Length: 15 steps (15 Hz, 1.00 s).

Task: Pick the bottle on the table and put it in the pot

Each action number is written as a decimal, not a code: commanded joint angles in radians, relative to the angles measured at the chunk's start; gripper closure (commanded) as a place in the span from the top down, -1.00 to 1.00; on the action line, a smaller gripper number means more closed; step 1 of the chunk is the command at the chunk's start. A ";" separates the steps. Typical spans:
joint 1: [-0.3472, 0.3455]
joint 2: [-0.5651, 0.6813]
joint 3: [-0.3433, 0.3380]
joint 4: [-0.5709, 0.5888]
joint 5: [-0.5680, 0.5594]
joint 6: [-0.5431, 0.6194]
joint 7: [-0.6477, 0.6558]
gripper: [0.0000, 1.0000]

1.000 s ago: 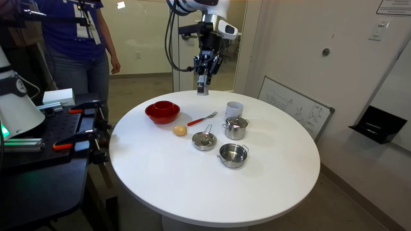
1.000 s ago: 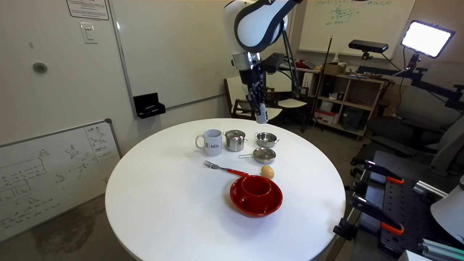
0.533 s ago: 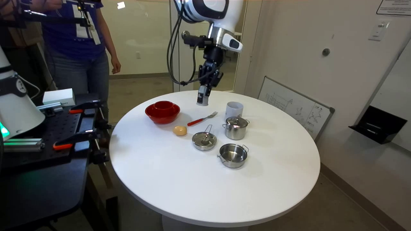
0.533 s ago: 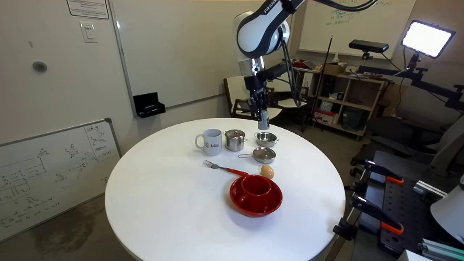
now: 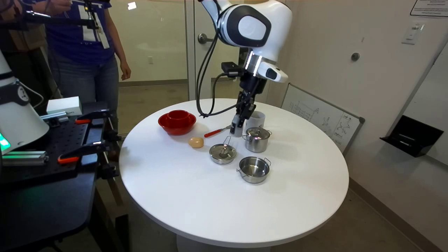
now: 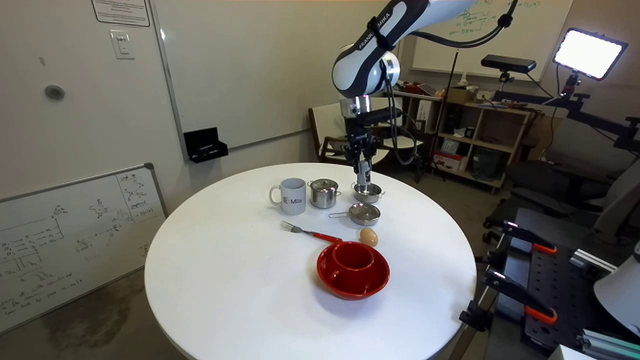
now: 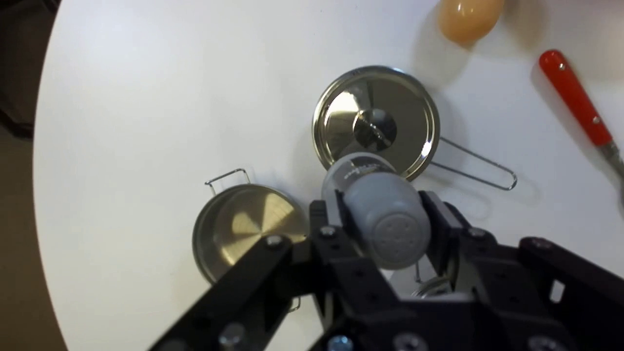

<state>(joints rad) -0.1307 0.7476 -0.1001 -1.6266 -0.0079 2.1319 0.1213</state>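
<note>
My gripper is shut on the bottle, greyish with a perforated end and a dark label, and holds it tilted above the table. In the wrist view the bottle is between both fingers. In an exterior view the bottle appears in front of a steel bowl. The tall lidded steel pot with side handles stands beside the mug, also in an exterior view. In the wrist view only a bit of its rim shows behind the gripper.
An open shallow steel bowl with two handles and a lidded shallow pan stand near the pot. A white mug, a fork, an egg and a red bowl with a red cup are also on the table.
The arm has lowered the gripper with the bottle and brought it over the table towards the steel pans. The things on the table have not moved.
</note>
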 commanded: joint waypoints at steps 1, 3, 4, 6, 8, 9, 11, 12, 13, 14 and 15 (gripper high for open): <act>0.000 0.071 -0.030 0.106 0.047 0.002 0.120 -0.68; -0.001 0.091 -0.047 0.128 0.062 0.007 0.188 -0.68; -0.002 0.097 -0.055 0.131 0.071 0.011 0.225 -0.68; -0.007 0.104 -0.071 0.131 0.093 0.030 0.294 -0.68; -0.007 0.108 -0.088 0.122 0.112 0.053 0.356 -0.68; -0.005 0.112 -0.098 0.119 0.118 0.066 0.389 -0.68; -0.001 0.123 -0.119 0.121 0.128 0.085 0.457 -0.68; -0.002 0.128 -0.125 0.122 0.139 0.099 0.489 -0.68; -0.002 0.130 -0.130 0.120 0.145 0.114 0.519 -0.68; -0.005 0.135 -0.131 0.122 0.152 0.123 0.543 -0.68; -0.009 0.141 -0.131 0.123 0.158 0.130 0.561 -0.68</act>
<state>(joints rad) -0.1408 0.8619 -0.2191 -1.5285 0.1103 2.2376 0.6145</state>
